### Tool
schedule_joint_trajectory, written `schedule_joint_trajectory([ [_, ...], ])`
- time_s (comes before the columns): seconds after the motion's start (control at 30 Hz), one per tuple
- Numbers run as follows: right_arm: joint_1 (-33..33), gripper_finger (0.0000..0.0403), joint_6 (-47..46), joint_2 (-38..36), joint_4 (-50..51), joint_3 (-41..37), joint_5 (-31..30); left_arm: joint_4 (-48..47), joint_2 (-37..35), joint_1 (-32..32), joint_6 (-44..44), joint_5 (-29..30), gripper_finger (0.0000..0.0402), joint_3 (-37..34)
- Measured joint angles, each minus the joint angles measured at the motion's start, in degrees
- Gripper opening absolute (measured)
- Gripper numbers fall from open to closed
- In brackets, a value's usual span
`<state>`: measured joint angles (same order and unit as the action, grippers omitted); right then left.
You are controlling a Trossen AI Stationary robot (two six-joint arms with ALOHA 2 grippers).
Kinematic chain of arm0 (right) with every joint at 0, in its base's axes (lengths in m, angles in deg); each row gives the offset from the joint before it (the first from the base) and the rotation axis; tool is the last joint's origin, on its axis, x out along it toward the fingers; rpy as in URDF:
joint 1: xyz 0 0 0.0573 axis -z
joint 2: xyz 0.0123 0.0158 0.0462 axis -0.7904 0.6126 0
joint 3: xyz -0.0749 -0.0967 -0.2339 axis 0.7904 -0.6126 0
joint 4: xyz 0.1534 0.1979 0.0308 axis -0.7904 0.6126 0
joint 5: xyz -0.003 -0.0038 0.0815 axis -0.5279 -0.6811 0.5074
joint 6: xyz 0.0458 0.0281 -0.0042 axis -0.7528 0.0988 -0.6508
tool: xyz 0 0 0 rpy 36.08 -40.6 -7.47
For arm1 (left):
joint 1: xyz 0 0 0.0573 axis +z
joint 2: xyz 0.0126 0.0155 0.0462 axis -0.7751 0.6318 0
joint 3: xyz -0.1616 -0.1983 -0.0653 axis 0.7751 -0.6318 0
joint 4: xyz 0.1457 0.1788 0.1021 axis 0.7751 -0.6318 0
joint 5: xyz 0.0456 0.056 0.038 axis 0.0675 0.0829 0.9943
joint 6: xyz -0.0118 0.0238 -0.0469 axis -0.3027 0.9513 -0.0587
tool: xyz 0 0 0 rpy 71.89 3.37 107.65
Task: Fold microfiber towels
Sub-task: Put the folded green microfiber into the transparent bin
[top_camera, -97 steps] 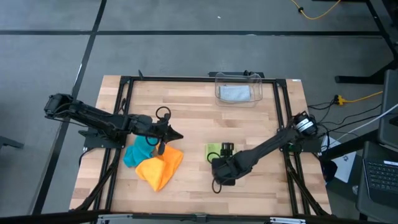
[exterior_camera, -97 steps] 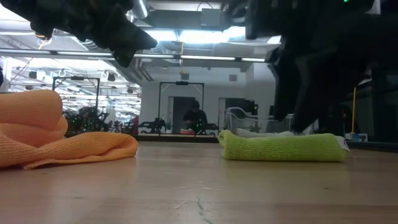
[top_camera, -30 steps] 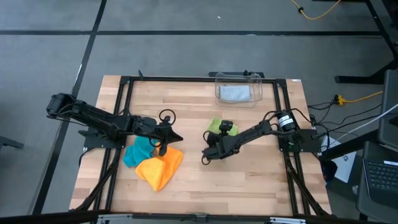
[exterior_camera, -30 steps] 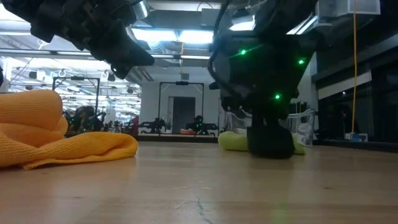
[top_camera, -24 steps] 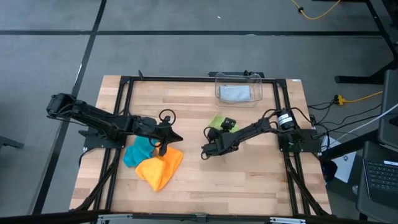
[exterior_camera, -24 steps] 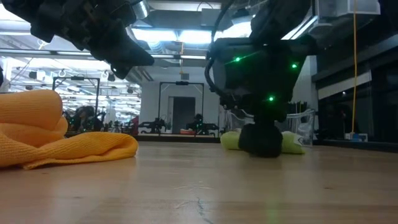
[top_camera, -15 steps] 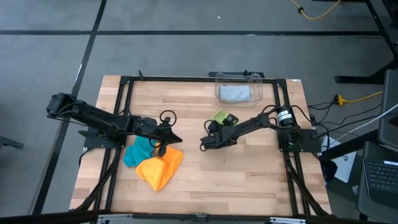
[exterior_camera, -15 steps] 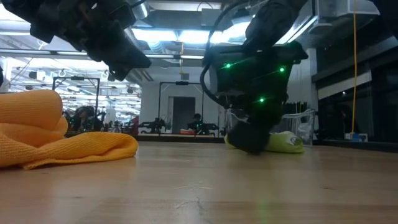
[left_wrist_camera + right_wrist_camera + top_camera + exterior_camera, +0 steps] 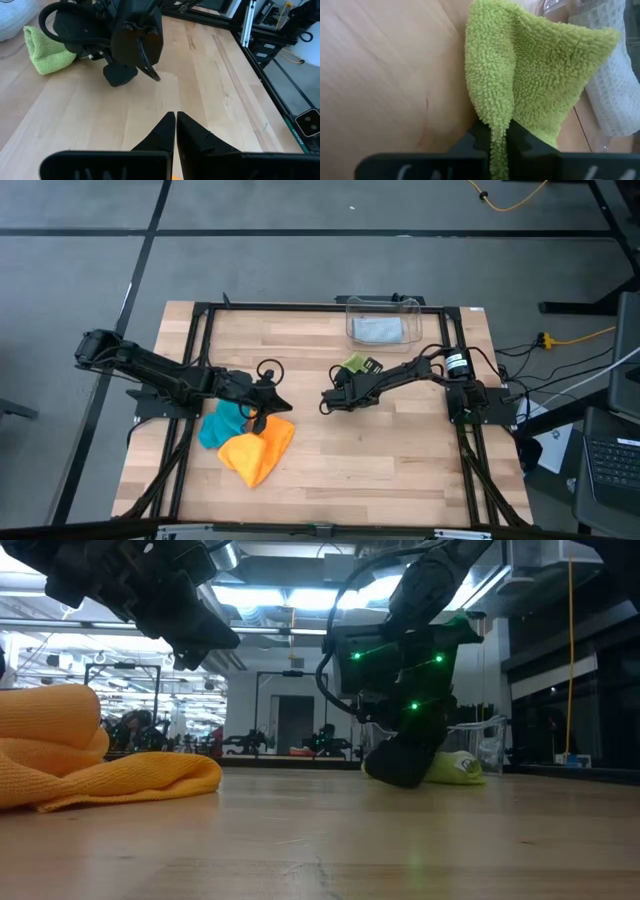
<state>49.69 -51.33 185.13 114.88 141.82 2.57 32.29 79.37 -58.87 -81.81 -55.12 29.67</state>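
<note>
On the wooden table (image 9: 400, 460), the right gripper (image 9: 492, 137) had its fingers pinched on the folded lime green microfibre towel (image 9: 530, 75), near the clear plastic bin (image 9: 383, 320). The left gripper (image 9: 175, 117), fingers together, hung above the crumpled orange towel (image 9: 258, 448) and teal towel (image 9: 220, 423).

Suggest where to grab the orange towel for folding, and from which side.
Grip a loose outer corner of the orange towel, probably the tip nearest the front edge of the table, coming down from above. It lies crumpled, partly over the teal towel, so its middle is bunched layers. The left gripper, shut, hovers just beside it. The right gripper is shut on the green towel.
</note>
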Motion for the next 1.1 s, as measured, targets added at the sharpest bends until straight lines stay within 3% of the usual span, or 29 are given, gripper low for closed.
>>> schedule_joint_trajectory([
  [0.27,-1.6,0.0015,-0.1,-1.1,12.4,5.3,2.4,0.1,0.0,0.0,0.0,0.0,0.0009,0.0],
  [0.53,-2.6,0.0015,0.8,-6.1,16.1,7.0,-0.2,-0.7,0.0,0.0,-1.4,0.0,0.0009,0.0],
  [0.7,-2.8,0.0014,0.9,-8.5,20.3,7.2,-4.7,-1.1,0.0,0.0,-1.4,0.0,0.0009,0.0],
  [0.87,-2.5,0.0014,1.5,-11.5,27.2,7.2,-13.0,-1.1,0.0,0.0,-1.5,0.0,0.0009,0.0],
  [1.1,3.1,0.0014,13.4,-14.5,29.1,6.9,-25.7,-1.2,0.0,0.0,-1.4,0.0,0.0009,0.0],
])
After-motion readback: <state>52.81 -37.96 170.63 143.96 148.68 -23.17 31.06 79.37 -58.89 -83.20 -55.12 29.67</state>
